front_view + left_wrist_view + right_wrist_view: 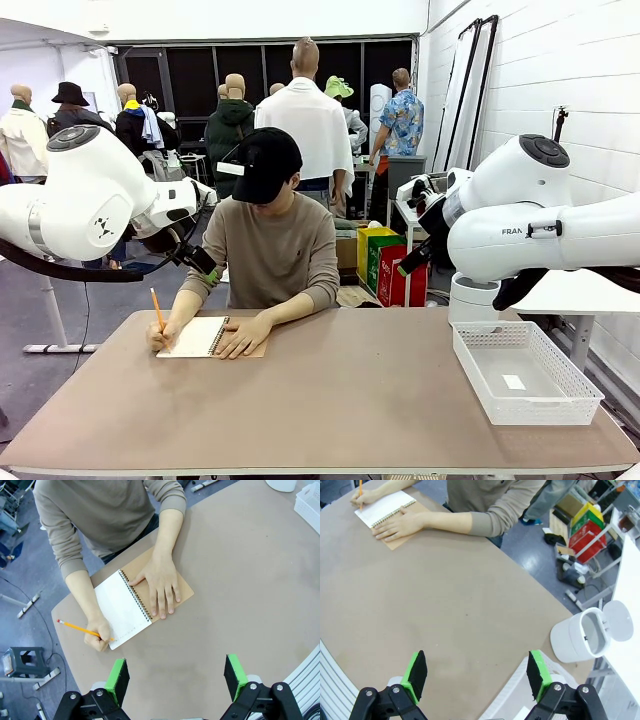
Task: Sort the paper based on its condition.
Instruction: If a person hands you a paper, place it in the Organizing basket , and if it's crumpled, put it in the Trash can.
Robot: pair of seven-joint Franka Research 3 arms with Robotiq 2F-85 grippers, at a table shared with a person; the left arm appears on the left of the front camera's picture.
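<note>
— Left claw (176, 675) and right claw (476, 674) are both hanging released, empty, over the table (350, 400).
— And the paper (122, 610)?
— Lying bound in the notebook (177, 587), under the person's writing hand (97, 639). Reaching now is risking striking that hand.

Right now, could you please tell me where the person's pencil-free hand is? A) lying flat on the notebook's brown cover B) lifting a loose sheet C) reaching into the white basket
A: the free hand lies palm down on the brown cover of the spiral notebook, while the other hand holds the pencil at its page.
</note>
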